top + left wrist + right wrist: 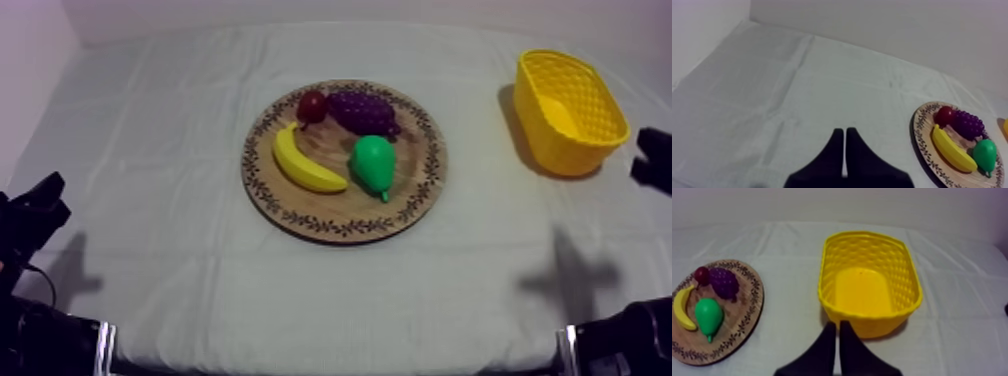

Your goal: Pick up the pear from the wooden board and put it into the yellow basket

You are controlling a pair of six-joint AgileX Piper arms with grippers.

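The green pear point(373, 163) lies on the right half of the round wooden board point(300, 212) in the middle of the table, stalk towards the front. The yellow basket point(550, 140) stands empty at the far right. My left gripper point(40, 205) rests low at the left edge, far from the board; in the left wrist view its fingers point(837, 150) lie together, shut on nothing, with the pear point(984, 155) off to one side. My right gripper point(837, 324) is shut too, just in front of the basket point(872, 323), and the pear point(708, 315) lies well to its left on the board point(747, 323).
On the board with the pear are a banana point(305, 160), a bunch of purple grapes point(362, 110) and a small red fruit point(312, 105). Bare cloth lies between board and basket. My right arm point(655, 160) shows at the right edge, just in front of the basket.
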